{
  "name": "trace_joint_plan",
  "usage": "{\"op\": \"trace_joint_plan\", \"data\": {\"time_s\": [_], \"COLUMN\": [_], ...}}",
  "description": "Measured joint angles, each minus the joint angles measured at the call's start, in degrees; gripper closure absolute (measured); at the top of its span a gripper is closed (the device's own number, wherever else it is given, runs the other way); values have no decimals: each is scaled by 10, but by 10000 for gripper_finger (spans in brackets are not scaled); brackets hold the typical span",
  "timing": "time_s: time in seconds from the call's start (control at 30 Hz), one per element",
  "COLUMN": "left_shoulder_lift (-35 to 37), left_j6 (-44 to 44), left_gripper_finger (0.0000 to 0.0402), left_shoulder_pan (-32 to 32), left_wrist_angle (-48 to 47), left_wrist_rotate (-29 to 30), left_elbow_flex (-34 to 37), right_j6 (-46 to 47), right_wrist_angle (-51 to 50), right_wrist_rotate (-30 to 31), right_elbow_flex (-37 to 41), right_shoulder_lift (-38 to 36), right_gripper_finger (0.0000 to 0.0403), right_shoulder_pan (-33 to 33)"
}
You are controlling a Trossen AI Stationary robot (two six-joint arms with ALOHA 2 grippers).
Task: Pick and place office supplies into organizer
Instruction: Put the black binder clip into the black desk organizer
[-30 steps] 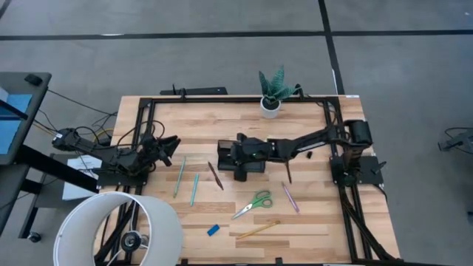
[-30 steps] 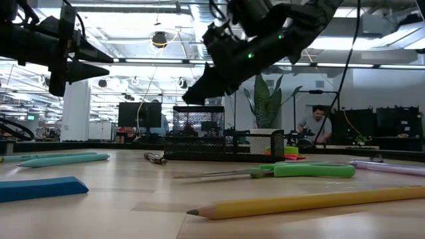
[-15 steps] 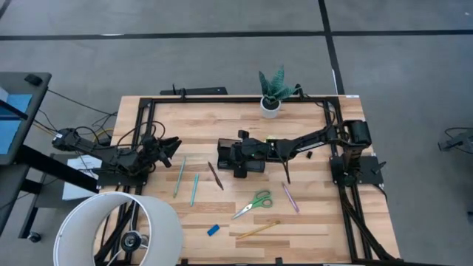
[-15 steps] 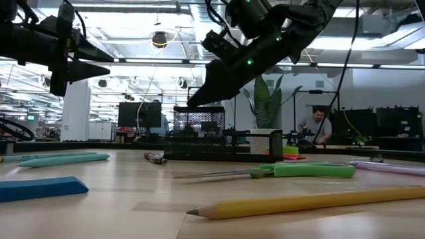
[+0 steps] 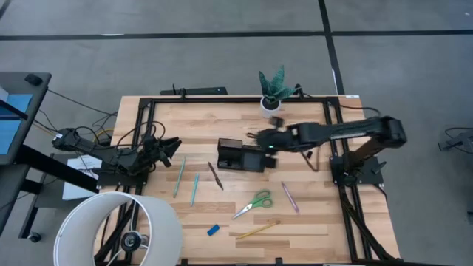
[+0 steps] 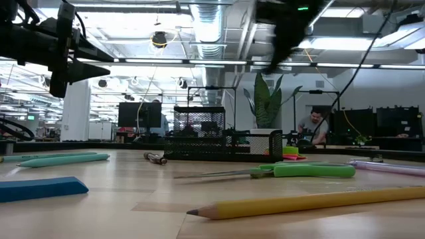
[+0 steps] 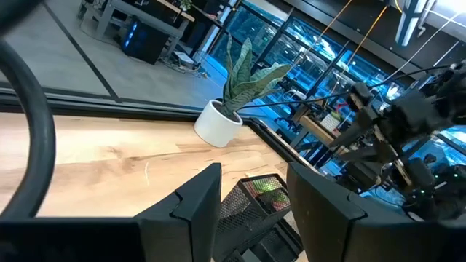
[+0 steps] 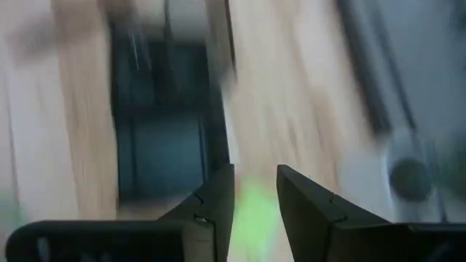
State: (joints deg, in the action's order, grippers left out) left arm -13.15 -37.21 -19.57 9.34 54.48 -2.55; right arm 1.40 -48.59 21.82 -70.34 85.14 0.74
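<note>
The table is a light wood slab, and the black mesh organizer sits near its middle, so I'll place everything off that. The potted plant is behind the organizer at the far edge. The right arm reaches in from the right side, with the right claw hanging above the organizer's right end, not touching it; its fingers sit a little apart with nothing between them. There's something lime green showing behind the organizer's right end, probably the sticky-note pad. The left claw is parked well off to the organizer's left, fingers apart, empty.

The other loose stuff is all in front of the organizer: green-handled scissors just ahead of it, two teal pens front-left, a brown pen close by its left corner, a pink pen front-right, the yellow pencil further out, then the small blue eraser.
</note>
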Motion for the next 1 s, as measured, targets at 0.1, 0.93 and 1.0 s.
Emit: {"op": "trace_joint_plan", "data": {"time_s": [0.1,0.93,1.0], "left_shoulder_lift": [0,0,0], "left_j6": [-1,-6,-6], "left_gripper_finger": [252,252,252], "left_shoulder_pan": [0,0,0], "left_wrist_angle": [0,-27,-27], "left_wrist_rotate": [0,1,1], "left_elbow_flex": [0,0,0], "right_j6": [46,102,102], "right_wrist_angle": [-161,-180,-164], "right_wrist_rotate": [-29,-203,-204], "right_elbow_flex": [9,230,230], "right_shoulder_lift": [-45,34,45], "right_gripper_finger": [309,165,169], "right_shoulder_pan": [-17,-211,-222]}}
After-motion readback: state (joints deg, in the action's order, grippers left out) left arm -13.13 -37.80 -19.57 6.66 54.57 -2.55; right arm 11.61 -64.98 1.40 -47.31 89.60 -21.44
